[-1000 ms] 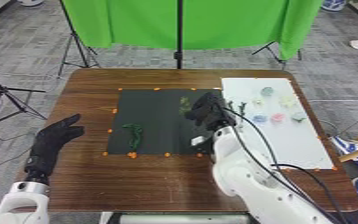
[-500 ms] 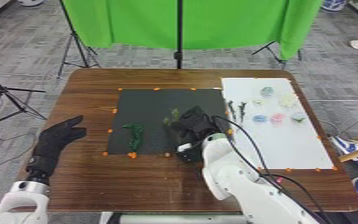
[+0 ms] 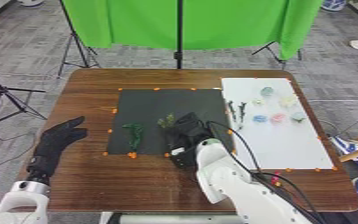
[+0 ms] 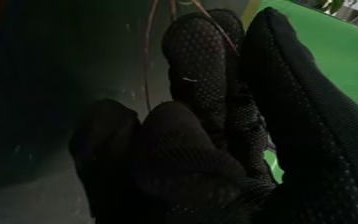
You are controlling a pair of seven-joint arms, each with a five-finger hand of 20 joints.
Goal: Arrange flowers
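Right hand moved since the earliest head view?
Yes. Against the dark mat, the right hand has come toward the robot, nearer the mat's near edge, and slightly to the left.

a robotics lab, with white robot arms (image 3: 218,167), green backdrop (image 3: 220,25) and black stands (image 3: 179,55).

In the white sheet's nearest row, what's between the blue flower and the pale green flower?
A pink flower lies between the blue flower and pale green flower, in the head view.
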